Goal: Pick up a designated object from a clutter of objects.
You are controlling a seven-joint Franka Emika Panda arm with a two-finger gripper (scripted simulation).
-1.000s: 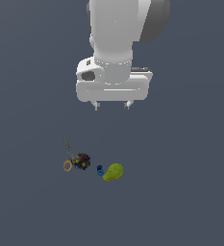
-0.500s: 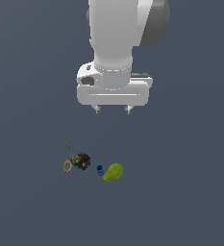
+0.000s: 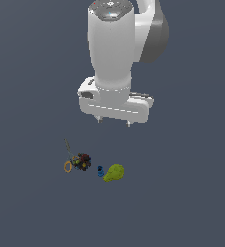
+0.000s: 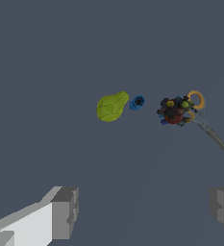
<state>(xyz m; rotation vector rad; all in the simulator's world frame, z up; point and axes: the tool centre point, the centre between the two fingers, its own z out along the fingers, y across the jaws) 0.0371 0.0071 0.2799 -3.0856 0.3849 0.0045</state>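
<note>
The designated object (image 3: pixel 114 172) (image 4: pixel 111 106) is a yellow-green pear-shaped lump lying on the grey floor, at the exterior view's right end of the clutter. Beside its tapered end sits a tiny blue cylinder (image 3: pixel 100 170) (image 4: pixel 137 102). Further along lie a dark multicoloured lump (image 3: pixel 82 161) (image 4: pixel 175 111), an orange ring (image 3: pixel 68 167) (image 4: pixel 196 100) and a thin grey-green stick (image 3: pixel 67 146) (image 4: pixel 213 134). My gripper (image 3: pixel 114 121) (image 4: pixel 142 209) hangs well above the clutter, open, with nothing between its two grey fingers (image 4: pixel 65 211).
The white arm (image 3: pixel 113 58) rises above the gripper. Plain grey floor (image 3: pixel 181 193) surrounds the small cluster on all sides.
The gripper has moved slightly lower above the clutter. The objects on the floor have not moved.
</note>
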